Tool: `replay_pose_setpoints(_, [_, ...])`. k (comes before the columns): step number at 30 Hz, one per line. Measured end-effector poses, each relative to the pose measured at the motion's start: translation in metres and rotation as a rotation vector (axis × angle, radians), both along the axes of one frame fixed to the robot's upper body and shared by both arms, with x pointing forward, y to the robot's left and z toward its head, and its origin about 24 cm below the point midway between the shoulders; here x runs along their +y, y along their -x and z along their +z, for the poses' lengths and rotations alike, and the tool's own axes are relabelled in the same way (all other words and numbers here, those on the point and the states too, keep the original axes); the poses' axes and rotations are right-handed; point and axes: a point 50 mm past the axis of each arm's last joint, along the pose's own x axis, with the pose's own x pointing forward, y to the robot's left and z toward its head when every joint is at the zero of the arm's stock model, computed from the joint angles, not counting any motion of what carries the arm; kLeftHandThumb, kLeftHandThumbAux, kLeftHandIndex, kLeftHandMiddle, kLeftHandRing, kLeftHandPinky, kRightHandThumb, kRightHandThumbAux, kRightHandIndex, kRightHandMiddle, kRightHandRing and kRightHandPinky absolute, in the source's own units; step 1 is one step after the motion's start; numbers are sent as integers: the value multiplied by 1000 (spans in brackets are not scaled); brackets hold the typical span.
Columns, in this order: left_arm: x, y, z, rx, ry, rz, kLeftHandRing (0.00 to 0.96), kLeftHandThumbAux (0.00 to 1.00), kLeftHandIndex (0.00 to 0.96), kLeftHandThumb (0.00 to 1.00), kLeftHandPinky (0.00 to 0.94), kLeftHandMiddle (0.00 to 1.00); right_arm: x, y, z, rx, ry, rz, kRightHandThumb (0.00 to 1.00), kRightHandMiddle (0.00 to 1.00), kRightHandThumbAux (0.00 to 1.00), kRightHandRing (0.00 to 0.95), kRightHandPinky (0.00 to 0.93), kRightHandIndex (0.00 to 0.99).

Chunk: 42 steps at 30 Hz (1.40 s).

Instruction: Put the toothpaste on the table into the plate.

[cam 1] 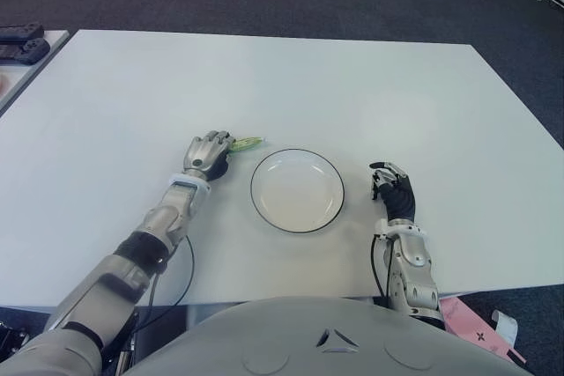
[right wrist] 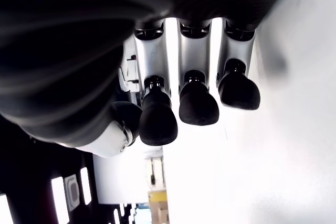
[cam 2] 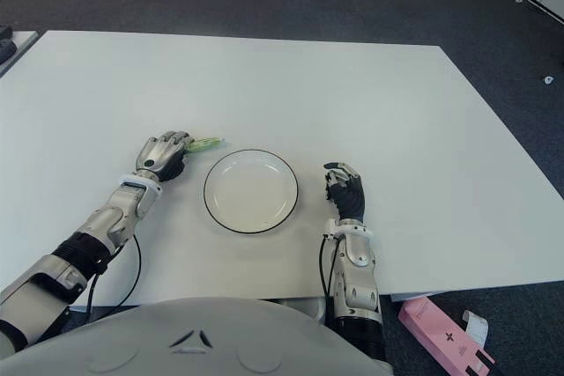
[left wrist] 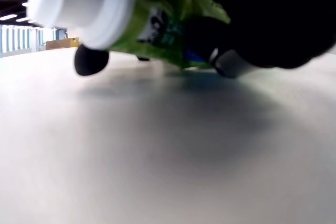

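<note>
- White, matte and flat, the broad rectangular counter (cam 1: 264,77) carried everything; its surface looked smooth and bare apart from the task's things.
- Glossy white and round, the shallow ceramic-looking plate with a thin dark rim (cam 1: 328,217) lay near the counter's front edge, between the two hands, and held nothing, so the placing was not done.
- Silver metal with black rubbery tips, the left hand (cam 1: 208,154) showed just left of the plate, its fingers (left wrist: 90,60) curled over the toothpaste; in the left wrist view the tube sat under the palm, close above the counter, and whether it was already lifted could not be told.
- Built the same, the right hand (cam 2: 345,189) showed just right of the plate, idle, its fingers (right wrist: 198,103) loosely bent and holding nothing.
- Soft green plastic with printed markings and a ribbed white screw cap, the small toothpaste tube (cam 1: 247,142) stuck out from the left hand toward the plate's far-left rim, near it but outside it.
- Judged from this, the grasp looked made; lifting, carrying across the rim and releasing remained.
</note>
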Motion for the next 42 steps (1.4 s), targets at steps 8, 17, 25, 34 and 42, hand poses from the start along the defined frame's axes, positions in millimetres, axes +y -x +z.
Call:
replay_pose_setpoints(8, [7, -2, 0, -2, 65, 43, 850, 670, 395, 851, 831, 540, 0, -1, 0, -2, 0, 0, 704, 812, 727, 806, 798, 438])
replay_pose_setpoints(17, [16, -11, 11, -23, 141, 146, 851, 670, 396, 850, 829, 541, 1, -3, 1, -8, -3, 1, 704, 810, 727, 805, 799, 438])
replay_pose_setpoints(25, [25, -7, 21, -87, 241, 278, 863, 670, 395, 851, 833, 536, 1, -7, 0, -25, -8, 4, 702, 807, 726, 799, 789, 438])
replay_pose_setpoints(34, [18, 0, 42, -192, 416, 387, 884, 668, 403, 852, 871, 543, 3, -10, -2, -28, -15, 10, 702, 799, 726, 795, 792, 438])
replay_pose_setpoints(42, [8, -5, 58, -263, 529, 404, 913, 666, 412, 852, 896, 545, 6, -12, -1, -31, -27, 12, 702, 795, 726, 790, 783, 438])
